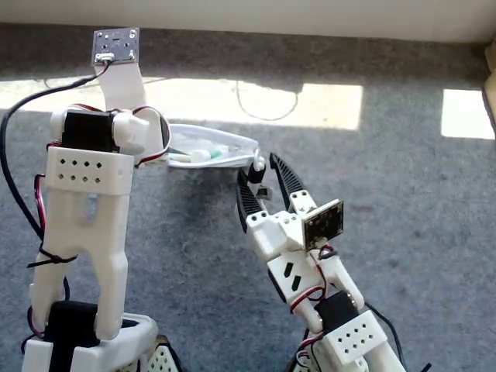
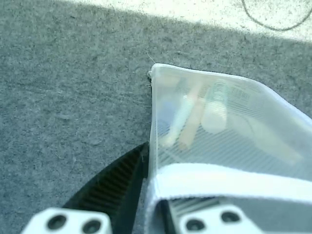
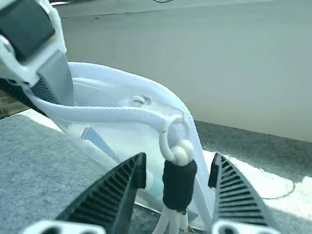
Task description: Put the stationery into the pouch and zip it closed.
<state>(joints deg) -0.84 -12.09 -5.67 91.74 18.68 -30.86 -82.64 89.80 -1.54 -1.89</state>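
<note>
A translucent white mesh pouch is held up above the grey carpet with pens and other stationery inside it. My left gripper is shut on the pouch at one end, pinching its zipper edge. At the other end, my right gripper stands open, its black fingers on either side of the black zipper pull and its white cord. The pull hangs between the fingertips without being pinched. In the right wrist view the pouch is lifted and the left gripper shows beyond it.
Grey carpet surrounds the arms, with sunlit patches at the back. A thin cable loops on the floor behind the pouch. A pale wall runs along the far side.
</note>
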